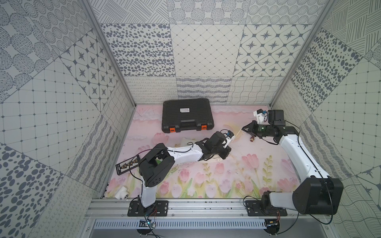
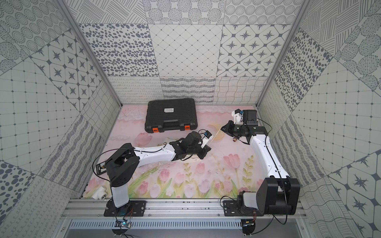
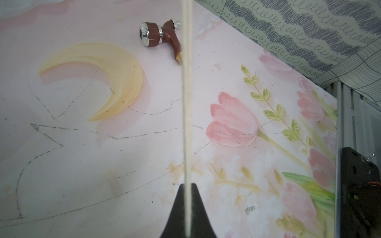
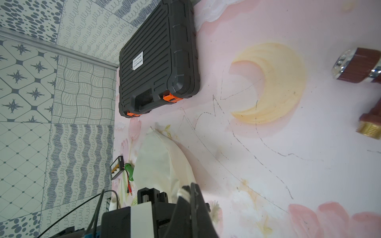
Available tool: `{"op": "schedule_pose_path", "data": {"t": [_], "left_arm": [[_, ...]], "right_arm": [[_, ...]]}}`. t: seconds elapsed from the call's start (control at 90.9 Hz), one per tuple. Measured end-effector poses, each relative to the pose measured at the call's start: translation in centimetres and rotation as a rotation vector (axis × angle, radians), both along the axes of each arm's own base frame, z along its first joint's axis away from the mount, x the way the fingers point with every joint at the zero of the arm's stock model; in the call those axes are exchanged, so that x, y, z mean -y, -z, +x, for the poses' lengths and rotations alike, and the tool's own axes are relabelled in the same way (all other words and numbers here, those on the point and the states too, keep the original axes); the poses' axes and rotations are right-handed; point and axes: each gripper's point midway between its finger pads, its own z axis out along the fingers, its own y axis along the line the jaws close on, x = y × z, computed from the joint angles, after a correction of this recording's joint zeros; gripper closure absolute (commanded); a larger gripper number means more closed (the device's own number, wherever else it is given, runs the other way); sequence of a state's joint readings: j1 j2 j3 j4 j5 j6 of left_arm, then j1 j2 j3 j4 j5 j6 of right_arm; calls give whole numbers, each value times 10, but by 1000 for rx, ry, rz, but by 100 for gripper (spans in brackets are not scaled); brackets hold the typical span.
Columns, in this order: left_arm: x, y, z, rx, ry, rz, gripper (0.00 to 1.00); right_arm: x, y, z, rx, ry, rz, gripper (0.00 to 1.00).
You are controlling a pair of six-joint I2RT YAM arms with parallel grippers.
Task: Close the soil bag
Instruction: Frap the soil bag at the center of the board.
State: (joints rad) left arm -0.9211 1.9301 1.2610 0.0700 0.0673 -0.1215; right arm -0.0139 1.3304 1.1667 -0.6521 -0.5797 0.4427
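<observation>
The cream-white soil bag lies near the table's middle, mostly hidden under my left arm in both top views; a corner of the soil bag shows beside the arm. My left gripper is shut on the bag's pale cord, which runs taut away from the jaws. In a top view the left gripper sits at the bag's right end. My right gripper is shut on a white bit of cord, a short way from the bag. In a top view the right gripper hovers further back and to the right.
A black ribbed case with orange latches lies at the back. A brown hose nozzle lies near the right gripper. At the left lie a black connector strip and a white pipe fitting.
</observation>
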Motion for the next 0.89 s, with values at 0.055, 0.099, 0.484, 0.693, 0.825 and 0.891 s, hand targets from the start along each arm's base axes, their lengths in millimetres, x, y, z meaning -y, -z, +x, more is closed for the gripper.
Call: {"op": "schedule_pose_path", "data": {"t": [0.055,0.099,0.484,0.693,0.825,0.891], "left_arm": [[0,3,0,3,-6,17,96],[0,5,0,4,-11,29,96],[-11,4,3,35,-55,89,100],[-42,-33,19,43,-118,62,100],[-63,-44,18,6,-133,65,100],[-74,-46,15,-21,-136,78,100]], "right_arm": [[0,1,0,-4,0,0,100],[0,2,-1,-13,0,0,100],[-1,12,4,-81,-6,5,100],[-15,-7,7,79,-60,71,100],[-36,-18,-4,198,-130,83,92],[-45,-23,-7,257,-153,73,85]]}}
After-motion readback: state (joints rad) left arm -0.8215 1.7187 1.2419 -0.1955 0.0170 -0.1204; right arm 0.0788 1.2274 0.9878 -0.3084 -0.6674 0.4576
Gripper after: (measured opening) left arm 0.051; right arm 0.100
